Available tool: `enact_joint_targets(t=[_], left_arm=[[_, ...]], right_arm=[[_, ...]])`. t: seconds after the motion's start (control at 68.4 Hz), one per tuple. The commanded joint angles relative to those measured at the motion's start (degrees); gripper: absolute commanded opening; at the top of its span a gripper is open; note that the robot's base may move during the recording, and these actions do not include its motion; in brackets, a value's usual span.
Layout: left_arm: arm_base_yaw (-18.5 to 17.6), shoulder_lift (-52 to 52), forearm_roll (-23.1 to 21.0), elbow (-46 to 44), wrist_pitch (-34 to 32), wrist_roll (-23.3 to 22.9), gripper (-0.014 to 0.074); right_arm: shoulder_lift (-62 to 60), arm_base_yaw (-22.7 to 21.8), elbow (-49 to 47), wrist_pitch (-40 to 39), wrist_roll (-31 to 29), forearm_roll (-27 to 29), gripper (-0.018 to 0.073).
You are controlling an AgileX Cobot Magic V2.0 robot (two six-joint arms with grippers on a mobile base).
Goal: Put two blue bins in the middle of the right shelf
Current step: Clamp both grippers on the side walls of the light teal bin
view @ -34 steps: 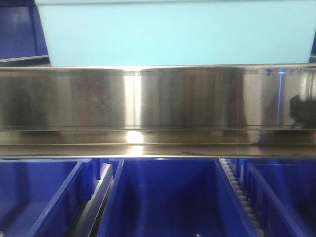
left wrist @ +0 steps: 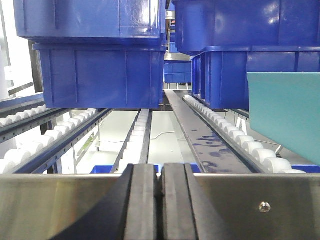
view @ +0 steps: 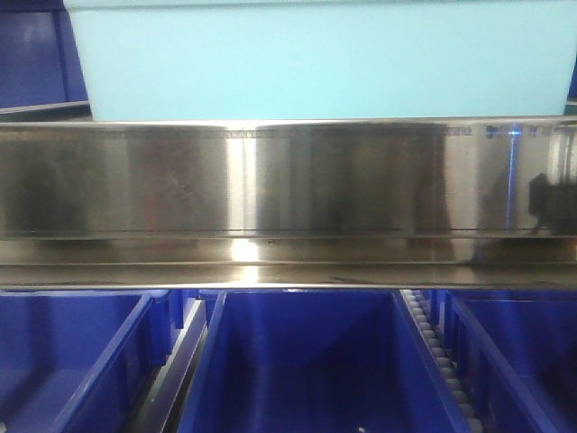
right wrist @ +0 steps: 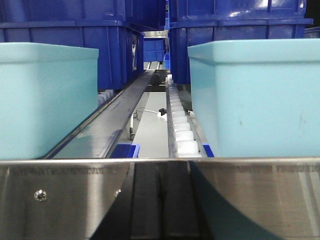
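Two pale sky-blue rectangular plastic bins (right wrist: 47,100) (right wrist: 255,95) sit apart on the white roller track (right wrist: 180,135) behind the polished steel lip (right wrist: 250,195), both cropped at the frame edges. Front view shows only one, top cut off; left wrist view catches just a corner. Left gripper (left wrist: 160,200) fingers pressed together; right gripper (right wrist: 162,200) looks the same, but dim. Dark royal-blue plastic crates (left wrist: 100,75) behind. Front view unchanged from 0.5 s earlier.

Your front view is soft and hazy, with a bright vertical glare streak on the steel rail (view: 288,180). Your left wrist view burns out white at its left edge.
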Motion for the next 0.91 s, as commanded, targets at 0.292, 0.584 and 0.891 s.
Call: enact_joint_targets(t=[0.292,0.584,0.891], left_arm=[[0.30,-0.16,0.08,-0.16,-2.15,-0.47,-0.0111],[0.30,-0.16,-1.64,-0.16,-4.66,-0.47,-0.0111],[0.30,0.44,-2.14,-12.20,-3.07,-0.47,-0.0104]], right_arm=[[-0.21,0.22,0.00,-6.21,-0.24,0.02,-0.0162],[-0.21,0.22,0.00,-10.72,-0.24,0.02,-0.0162],[0.17,0.22,-19.69,0.99,-0.24,0.02,-0.0162]])
